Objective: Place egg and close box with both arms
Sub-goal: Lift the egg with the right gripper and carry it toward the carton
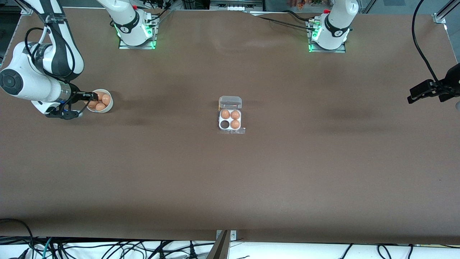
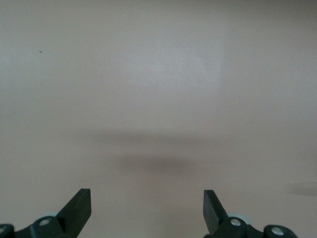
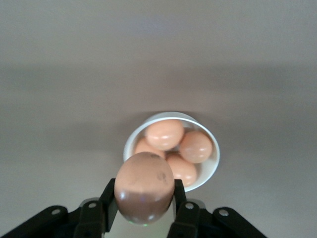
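Egg (image 3: 144, 187) pinched in the right gripper (image 3: 143, 206), up over the white bowl (image 1: 107, 106) near the right arm's edge of the worktop (image 1: 230, 180). Box (image 1: 230, 119) sits mid-worktop, lid open, one cell empty. Left gripper (image 2: 147, 210) waits spread over the left arm's edge.

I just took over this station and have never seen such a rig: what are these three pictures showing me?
Two white robot arms stand at a brown table. The large picture looks down from across the table; the other two come from cameras on each arm's wrist. The right gripper has its jaws shut on an egg, above a white bowl holding more eggs. Mid-table sits the box, lid open, three cells filled, one empty. The left gripper waits, jaws open, over bare table at its own end.
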### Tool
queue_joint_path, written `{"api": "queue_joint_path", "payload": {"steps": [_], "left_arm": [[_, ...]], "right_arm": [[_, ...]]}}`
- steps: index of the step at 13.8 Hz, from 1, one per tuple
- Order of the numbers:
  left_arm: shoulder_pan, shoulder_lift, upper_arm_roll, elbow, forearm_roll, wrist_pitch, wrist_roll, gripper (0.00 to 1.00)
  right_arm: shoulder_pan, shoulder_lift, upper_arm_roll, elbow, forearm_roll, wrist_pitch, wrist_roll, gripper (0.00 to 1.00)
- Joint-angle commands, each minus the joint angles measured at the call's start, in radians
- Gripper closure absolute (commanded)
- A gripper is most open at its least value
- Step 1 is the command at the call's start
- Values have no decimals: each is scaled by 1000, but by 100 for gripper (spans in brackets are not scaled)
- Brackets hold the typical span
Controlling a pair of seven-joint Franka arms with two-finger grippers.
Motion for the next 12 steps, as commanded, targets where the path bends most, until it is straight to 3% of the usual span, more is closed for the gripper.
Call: {"api": "queue_joint_path", "payload": {"steps": [1, 5, 12], "left_arm": [[2, 12, -5, 32, 12, -17, -3, 0], [2, 12, -3, 32, 12, -17, -3, 0], [2, 12, -3, 32, 12, -17, 0, 0]], "right_arm": [[53, 54, 65, 141, 1, -109, 137, 66], [211, 183, 94, 338, 16, -163, 372, 66], [467, 431, 95, 641, 206, -157, 760, 66]]}}
